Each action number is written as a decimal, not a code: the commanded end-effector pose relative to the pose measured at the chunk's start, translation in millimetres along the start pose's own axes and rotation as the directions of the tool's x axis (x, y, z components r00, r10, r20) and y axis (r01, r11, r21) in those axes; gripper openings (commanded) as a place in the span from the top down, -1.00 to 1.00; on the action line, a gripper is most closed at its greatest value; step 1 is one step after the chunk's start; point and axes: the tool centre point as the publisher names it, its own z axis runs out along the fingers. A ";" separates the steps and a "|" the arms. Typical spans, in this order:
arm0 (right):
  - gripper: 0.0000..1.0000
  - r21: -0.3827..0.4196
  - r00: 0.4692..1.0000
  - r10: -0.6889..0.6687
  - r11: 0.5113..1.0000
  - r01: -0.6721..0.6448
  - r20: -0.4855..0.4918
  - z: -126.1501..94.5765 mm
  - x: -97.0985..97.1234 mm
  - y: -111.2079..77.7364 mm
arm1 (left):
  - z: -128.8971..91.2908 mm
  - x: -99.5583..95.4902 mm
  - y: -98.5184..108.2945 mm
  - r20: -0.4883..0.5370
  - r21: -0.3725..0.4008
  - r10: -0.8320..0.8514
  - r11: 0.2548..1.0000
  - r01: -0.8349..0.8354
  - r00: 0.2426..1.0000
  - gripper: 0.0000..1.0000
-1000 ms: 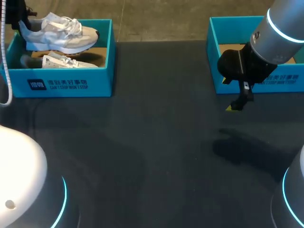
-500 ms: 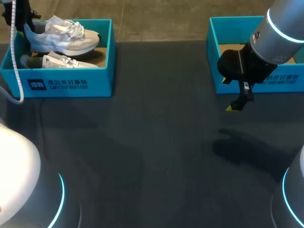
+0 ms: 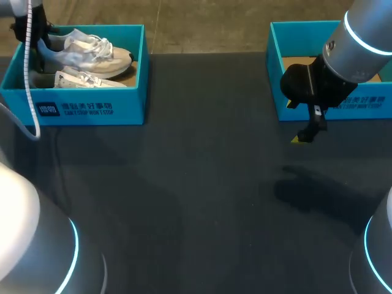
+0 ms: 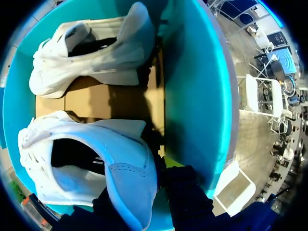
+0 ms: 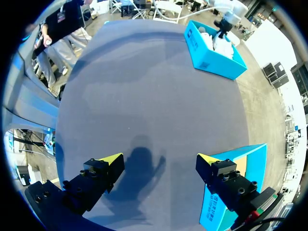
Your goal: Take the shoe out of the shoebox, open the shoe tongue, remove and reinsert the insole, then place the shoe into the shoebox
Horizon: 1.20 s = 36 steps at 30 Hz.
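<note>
Lower than a second ago, the white sneaker (image 3: 92, 52) now sits down inside the teal shoebox (image 3: 86, 109) at the table's far left corner. The left gripper (image 4: 147, 190) pinches its heel from both sides. A second white sneaker (image 3: 86, 79) lies in the same box, nearer the front wall, beside the held one. The dark table (image 3: 196, 184) carries another teal shoebox (image 3: 275, 73) at its far right corner. The right arm has not moved; the right gripper (image 5: 160, 159) hangs spread above bare table just in front of that box. The left fingers' yellow tips are mostly hidden behind the heel. The right box is partly covered by the arm and cut off at the side.
</note>
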 end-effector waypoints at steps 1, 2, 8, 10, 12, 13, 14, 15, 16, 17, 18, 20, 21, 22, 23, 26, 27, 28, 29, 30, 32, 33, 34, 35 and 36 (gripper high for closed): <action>-1.00 0.002 1.000 0.001 1.000 -0.001 0.001 1.5 0.1 0.6 | 5.0 -8.5 -3.8 -0.006 -0.014 -0.002 1.000 0.002 1.000 1.00; -1.00 0.002 1.000 0.001 1.000 -0.001 0.001 1.5 0.1 0.6 | 6.1 -9.8 -3.8 -0.007 -0.015 -0.002 1.000 0.002 1.000 1.00; -1.00 0.002 1.000 0.001 1.000 -0.001 0.001 1.5 0.1 0.6 | 11.1 -14.3 -3.9 -0.010 -0.013 -0.006 1.000 0.006 1.000 1.00; -1.00 0.002 1.000 0.001 1.000 -0.001 0.001 1.5 0.1 0.6 | 13.8 -15.2 -4.0 -0.016 -0.008 -0.012 1.000 0.011 1.000 1.00; -1.00 0.002 1.000 0.001 1.000 -0.001 0.001 1.5 0.1 0.6 | 16.2 -15.9 -4.7 -0.019 -0.002 -0.015 1.000 0.015 1.000 1.00; -1.00 0.002 1.000 0.001 1.000 -0.001 0.001 1.5 0.1 0.6 | 17.7 -16.2 -5.0 -0.021 0.005 -0.015 1.000 0.015 1.000 1.00; -1.00 0.002 1.000 0.001 1.000 -0.001 0.001 1.5 0.1 0.6 | 18.9 -16.4 -5.3 -0.023 0.008 -0.016 1.000 0.016 1.000 1.00; -1.00 0.002 1.000 0.001 1.000 -0.001 0.001 1.5 0.1 0.6 | 20.1 -16.5 -5.6 -0.023 0.015 -0.016 1.000 0.016 1.000 1.00; -1.00 0.002 1.000 0.001 1.000 -0.001 0.001 1.5 0.1 0.6 | 21.4 -16.7 -5.9 -0.023 0.019 -0.015 1.000 0.015 1.000 1.00; -1.00 0.002 1.000 0.001 1.000 -0.001 0.001 1.5 0.1 0.6 | 22.6 -16.8 -6.2 -0.024 0.019 -0.016 1.000 0.017 1.000 1.00; -1.00 0.002 1.000 0.001 1.000 -0.001 0.001 1.5 0.1 0.6 | 23.4 -17.0 -6.6 -0.025 0.025 -0.016 1.000 0.017 1.000 1.00; -1.00 0.002 1.000 0.001 1.000 -0.001 0.001 1.5 0.1 0.6 | 24.8 -17.5 -7.1 -0.027 0.031 -0.016 0.999 0.017 1.000 1.00; -1.00 0.002 1.000 0.001 1.000 -0.001 0.001 1.5 0.1 0.6 | 25.0 -17.6 -7.3 -0.026 0.034 -0.016 0.999 0.016 1.000 0.90; -1.00 0.002 1.000 0.001 1.000 -0.001 0.001 1.5 0.1 0.6 | 24.7 -17.9 -7.8 -0.026 0.035 -0.015 0.999 0.016 1.000 0.44; -1.00 0.002 1.000 0.001 1.000 -0.001 0.001 1.5 0.1 0.6 | 23.5 -18.3 -8.6 -0.019 0.044 -0.008 0.999 0.009 1.000 0.22; -1.00 0.002 1.000 0.001 1.000 -0.001 0.001 1.5 0.1 0.6 | 15.1 -18.1 -10.9 -0.005 0.044 -0.003 0.999 0.003 1.000 -1.00; -1.00 0.002 1.000 0.001 1.000 -0.001 0.001 1.5 0.1 0.6 | 12.0 -17.9 -11.2 0.000 0.043 -0.004 0.999 0.004 1.000 -1.00; -1.00 0.002 1.000 0.001 1.000 -0.001 0.001 1.5 0.1 0.6 | 8.8 -18.1 -12.0 0.005 0.040 0.003 0.999 -0.003 1.000 -1.00; -1.00 0.002 1.000 0.001 1.000 -0.001 0.001 1.5 0.1 0.6 | 5.8 -18.3 -12.9 0.013 0.040 0.002 0.999 -0.003 1.000 -1.00; -1.00 0.002 1.000 0.001 1.000 -0.001 0.001 1.5 0.1 0.6 | 2.2 -18.7 -14.1 0.017 0.039 0.005 0.999 -0.005 1.000 -1.00; -1.00 0.002 1.000 0.001 1.000 -0.001 0.001 1.5 0.1 0.6 | -5.1 -19.9 -16.6 0.035 0.031 0.014 0.999 -0.015 0.999 -1.00; -1.00 0.002 1.000 0.001 1.000 -0.001 0.001 1.5 0.1 0.6 | -9.3 -20.4 -17.7 0.038 0.033 0.017 0.999 -0.018 0.999 -1.00; -1.00 0.002 1.000 0.001 1.000 -0.001 0.001 1.5 0.1 0.6 | -13.3 -21.2 -18.9 0.047 0.035 0.021 0.999 -0.023 0.999 -1.00; -1.00 0.002 1.000 0.001 1.000 -0.001 0.001 1.5 0.1 0.6 | -18.1 -21.8 -20.4 0.060 0.032 0.027 0.999 -0.029 0.998 -1.00; -1.00 0.002 1.000 0.001 1.000 -0.001 0.001 1.5 0.1 0.6 | -22.2 -22.3 -21.8 0.066 0.034 0.032 0.999 -0.035 0.997 -1.00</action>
